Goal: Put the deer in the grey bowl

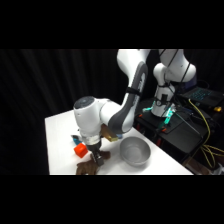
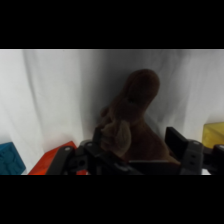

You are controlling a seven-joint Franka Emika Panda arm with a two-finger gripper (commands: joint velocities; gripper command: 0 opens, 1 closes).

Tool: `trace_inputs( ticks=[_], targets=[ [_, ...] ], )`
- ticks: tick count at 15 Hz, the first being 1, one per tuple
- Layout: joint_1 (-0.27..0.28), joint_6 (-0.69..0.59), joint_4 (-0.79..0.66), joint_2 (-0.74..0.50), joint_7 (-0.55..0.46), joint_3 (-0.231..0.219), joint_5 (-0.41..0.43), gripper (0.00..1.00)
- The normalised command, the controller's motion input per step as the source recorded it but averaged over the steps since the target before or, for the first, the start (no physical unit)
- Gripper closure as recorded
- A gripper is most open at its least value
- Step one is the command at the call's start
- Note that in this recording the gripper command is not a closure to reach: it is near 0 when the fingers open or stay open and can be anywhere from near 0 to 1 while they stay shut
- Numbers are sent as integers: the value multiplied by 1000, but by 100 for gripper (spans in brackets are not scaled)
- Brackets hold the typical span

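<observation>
The deer [image 2: 137, 112], a dark brown soft toy, lies on the white table and fills the middle of the wrist view. My gripper [image 2: 125, 150] is down over it, open, one black finger [image 2: 67, 157] on its left and the other on its right, close against its body. In the side view the gripper [image 1: 95, 159] stands low at the table's front edge, right on the deer [image 1: 86, 168], which it partly hides. The grey bowl [image 1: 134, 151] sits just to the right of the gripper, with nothing in it.
An orange-red cube [image 1: 80, 150] lies beside the gripper on its left, also in the wrist view as the red cube [image 2: 47, 165]. A blue block [image 2: 7, 157] and a yellow block [image 2: 215, 135] lie at the wrist view's edges. Dark equipment and cables [image 1: 200, 115] stand right of the table.
</observation>
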Motion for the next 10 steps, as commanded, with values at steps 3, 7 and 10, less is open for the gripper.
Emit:
trace_inputs(
  ticks=[3,7,10],
  targets=[
    [101,98,184,196,107,-104,-50,0],
    [112,29,102,32,107,-100,-53,100],
    [135,-14,-56,-166,130,-131,-99,100]
  ],
)
